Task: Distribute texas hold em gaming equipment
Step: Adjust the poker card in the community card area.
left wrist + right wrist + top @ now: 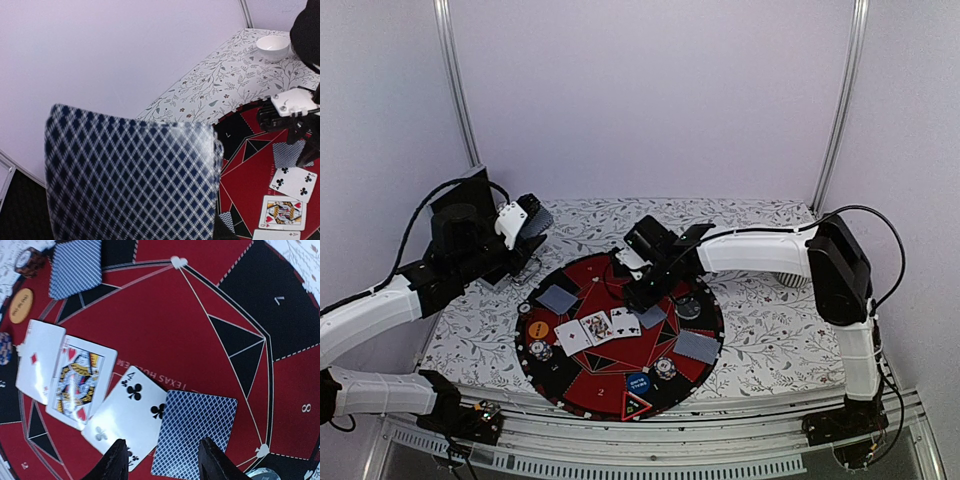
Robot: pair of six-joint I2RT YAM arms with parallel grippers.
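Observation:
My left gripper [527, 232] is raised over the table's back left, shut on a deck of blue-checked playing cards [132, 180]; the deck hides its fingers in the left wrist view. My right gripper [165, 462] hangs open just above the round red-and-black mat [582, 385]. Below its spread fingers [116, 460] lies a face-down card [195, 432], its edge over the four of clubs [131, 415]. The queen of hearts [80, 385] and a diamond card [40, 362] lie beside it. On the mat are also two other face-down cards [558, 298] [697, 346], an orange button [537, 328], a blue button [638, 381], a triangle marker [636, 407] and chips [541, 349] [665, 367].
A white bowl [273, 47] stands on the flowered tablecloth [770, 340] at the back. It peeks out behind the right forearm. White walls and metal posts [840, 100] close in the back and sides.

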